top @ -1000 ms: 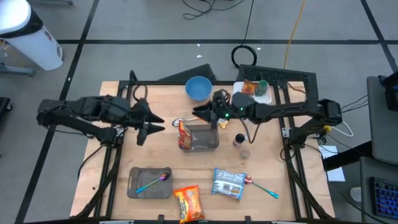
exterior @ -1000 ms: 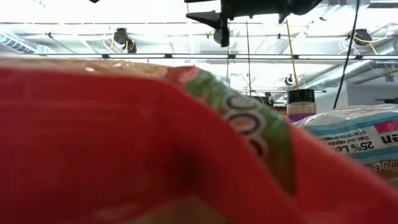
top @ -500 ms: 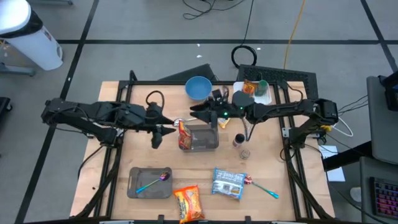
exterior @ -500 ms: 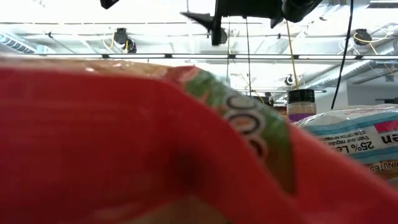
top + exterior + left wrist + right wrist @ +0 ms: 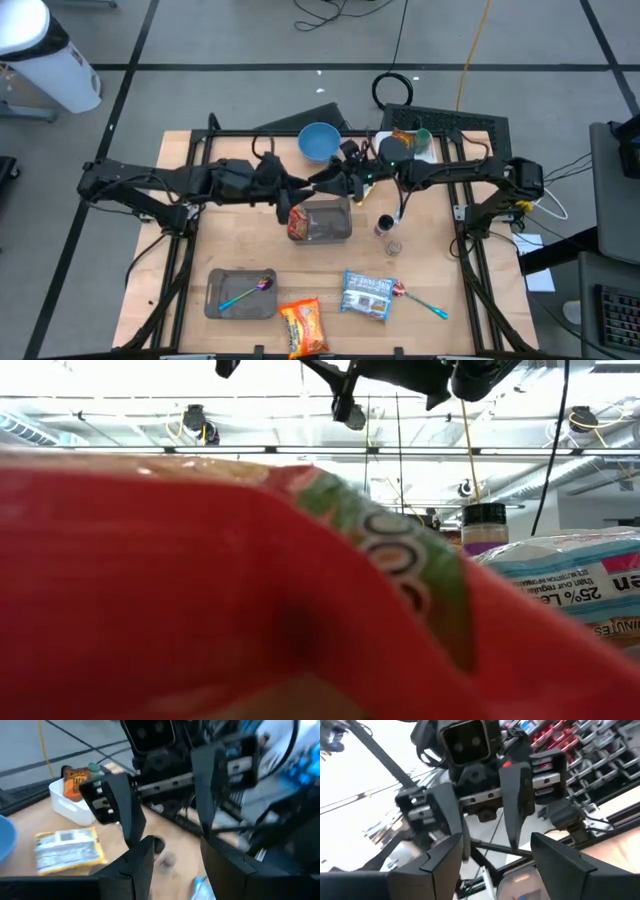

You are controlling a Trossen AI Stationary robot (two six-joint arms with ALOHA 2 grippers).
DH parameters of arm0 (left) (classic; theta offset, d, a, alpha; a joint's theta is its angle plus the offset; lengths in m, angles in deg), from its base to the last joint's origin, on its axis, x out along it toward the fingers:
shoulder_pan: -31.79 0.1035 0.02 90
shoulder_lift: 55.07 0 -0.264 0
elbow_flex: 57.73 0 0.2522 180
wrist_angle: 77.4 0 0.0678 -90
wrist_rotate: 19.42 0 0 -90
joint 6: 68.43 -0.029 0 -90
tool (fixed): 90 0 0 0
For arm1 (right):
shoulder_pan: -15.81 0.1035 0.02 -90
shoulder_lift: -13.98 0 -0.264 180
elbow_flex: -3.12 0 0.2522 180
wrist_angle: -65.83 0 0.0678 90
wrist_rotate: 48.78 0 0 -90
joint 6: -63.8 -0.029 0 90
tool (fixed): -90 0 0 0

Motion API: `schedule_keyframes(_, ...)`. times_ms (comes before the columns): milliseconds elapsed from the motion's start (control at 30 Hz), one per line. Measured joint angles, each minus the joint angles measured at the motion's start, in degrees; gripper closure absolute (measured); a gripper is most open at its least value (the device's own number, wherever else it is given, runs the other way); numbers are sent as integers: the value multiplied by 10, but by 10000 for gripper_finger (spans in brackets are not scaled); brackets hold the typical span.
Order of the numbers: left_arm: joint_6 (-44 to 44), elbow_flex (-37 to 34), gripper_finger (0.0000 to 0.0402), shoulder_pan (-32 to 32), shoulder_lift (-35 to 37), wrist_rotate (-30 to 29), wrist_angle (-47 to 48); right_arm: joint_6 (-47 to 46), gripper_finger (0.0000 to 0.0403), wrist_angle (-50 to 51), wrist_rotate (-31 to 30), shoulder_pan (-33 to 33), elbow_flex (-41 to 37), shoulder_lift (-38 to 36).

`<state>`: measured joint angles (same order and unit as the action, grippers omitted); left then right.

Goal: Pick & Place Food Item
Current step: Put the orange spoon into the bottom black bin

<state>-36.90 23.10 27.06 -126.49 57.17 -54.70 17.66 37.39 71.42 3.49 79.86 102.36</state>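
Fingers of the left gripper [image 5: 297, 189] and the right gripper [image 5: 322, 182] stand parted with nothing between them, the two facing each other tip to tip above the far edge of the clear container [image 5: 322, 221] at the table's middle. Each wrist view is filled mostly by the other arm's gripper, but a good part of the table shows past it in the left one. An orange snack packet [image 5: 296, 217] leans in the left end of the container, just below the left gripper. Behind the grippers sit a blue bowl [image 5: 319, 141] and a white bin [image 5: 418, 151] holding a packet and a green-capped item that is too small to identify. Right of the container stand two small jars [image 5: 386, 225]. Nearer the front lie a grey tray [image 5: 239, 299] with a spoon [image 5: 248, 292], a second orange packet [image 5: 303, 325], a blue-and-white packet [image 5: 368, 294] and another spoon [image 5: 424, 303]. The low view is about half blocked by the red-orange wrapper pressed close to the lens.
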Motion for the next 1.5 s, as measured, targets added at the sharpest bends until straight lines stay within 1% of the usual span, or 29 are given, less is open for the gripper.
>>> schedule_keyframes(67, 30, 0, 231, 0, 1, -2, -23, 10, 176, 21, 26, -8, 0, -16)
schedule_keyframes(133, 54, 0, 231, -1, 5, -2, -28, 41, 176, 59, 32, -14, 0, -41)
schedule_keyframes(267, 92, 0, 231, -23, 18, -6, -26, 157, 177, 170, 29, -28, 0, -108)
schedule_keyframes(333, 109, 1, 231, -38, 21, -20, -11, 202, 177, 240, 27, -36, 0, -146)
schedule_keyframes(433, 126, 13, 231, -53, 21, -55, 56, 261, 177, 347, 3, -38, 0, -198)
schedule_keyframes(500, 139, 30, 231, -56, 21, -70, 119, 300, 177, 406, -24, -34, 0, -229)
schedule_keyframes(567, 145, 46, 231, -54, 21, -75, 170, 325, 177, 461, -58, -26, 0, -255)
schedule_keyframes(667, 137, 70, 231, -45, 21, -76, 234, 338, 177, 511, -95, -11, 0, -278)
schedule_keyframes(800, 102, 105, 231, -27, 22, -67, 316, 339, 177, 527, -108, 10, 0, -286)
schedule_keyframes(900, 83, 121, 231, 0, 22, -23, 392, 338, 177, 528, -115, 24, 0, -281)
schedule_keyframes(1000, 63, 121, 231, 44, 22, 25, 464, 340, 177, 533, -163, 37, 0, -273)
schedule_keyframes(1100, 16, 121, 231, 94, 21, 63, 527, 344, 177, 532, -208, 44, 0, -264)
schedule_keyframes(1233, -71, 106, 231, 158, 21, 107, 540, 326, 177, 510, -245, 44, 0, -250)
schedule_keyframes(1367, -157, 88, 231, 222, 22, 152, 540, 298, 177, 466, -260, 44, 0, -235)
schedule_keyframes(1500, -238, 56, 231, 284, 21, 206, 537, 280, 177, 437, -272, 44, 0, -217)
